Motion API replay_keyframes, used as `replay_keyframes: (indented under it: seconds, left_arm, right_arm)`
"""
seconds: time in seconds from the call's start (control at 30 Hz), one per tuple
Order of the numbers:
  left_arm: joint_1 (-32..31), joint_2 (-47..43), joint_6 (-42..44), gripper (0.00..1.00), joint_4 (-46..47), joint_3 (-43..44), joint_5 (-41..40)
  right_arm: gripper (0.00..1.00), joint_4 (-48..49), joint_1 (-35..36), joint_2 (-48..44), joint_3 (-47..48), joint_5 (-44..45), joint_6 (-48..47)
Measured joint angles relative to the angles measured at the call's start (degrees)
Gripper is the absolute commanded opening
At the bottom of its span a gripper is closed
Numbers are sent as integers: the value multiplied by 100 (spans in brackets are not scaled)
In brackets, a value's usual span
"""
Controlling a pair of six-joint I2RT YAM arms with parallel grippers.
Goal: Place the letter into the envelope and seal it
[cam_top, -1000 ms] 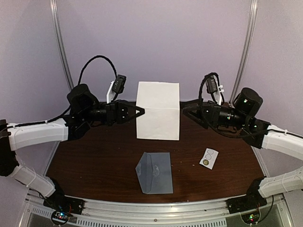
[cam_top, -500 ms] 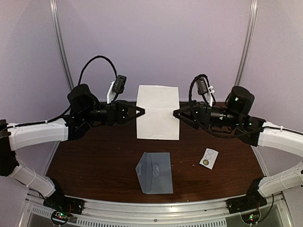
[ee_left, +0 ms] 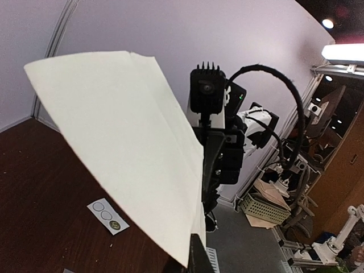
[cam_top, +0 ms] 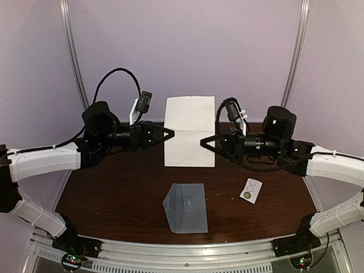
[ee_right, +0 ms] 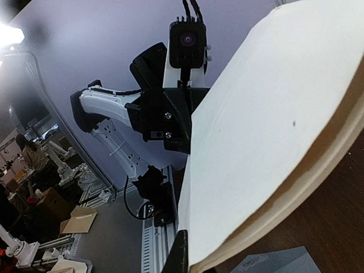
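Observation:
The letter is a white folded sheet held upright above the back of the table. My left gripper is shut on its left edge at the fold line. My right gripper is shut on its right edge, a little lower. In the left wrist view the letter fills the middle and my finger shows at its lower corner. In the right wrist view the letter runs down to my finger. The grey-blue envelope lies flat near the front edge with its flap open to the left; a corner of the envelope shows below the sheet.
A small white sticker strip with circles lies on the dark wooden table to the right of the envelope; the same strip shows under the sheet. Purple walls stand behind and at the sides.
My right arm has swung left to the letter's right edge and its jaws have gone from open to shut on it. The left arm and the envelope have not moved.

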Motion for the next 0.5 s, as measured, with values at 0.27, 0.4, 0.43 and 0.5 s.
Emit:
replay_keyframes:
  seconds: [0.27, 0.4, 0.43, 0.5]
  left_arm:
    - [-4, -354, 577, 66, -1196, 4, -1014]
    - [-4, -859, 997, 75, -2074, 9, -2111]
    - [-4, -1025, 1108, 76, -2275, 9, -2402]
    - [-4, -1333, 1344, 76, -2603, 31, -2916]
  right_arm:
    - [0, -236, 0, -175, 0, 487, -227]
    - [0, -437, -59, -254, 0, 660, -345]
    - [0, -479, -74, -258, 0, 680, -356]
    - [0, -616, -96, -258, 0, 708, -435]
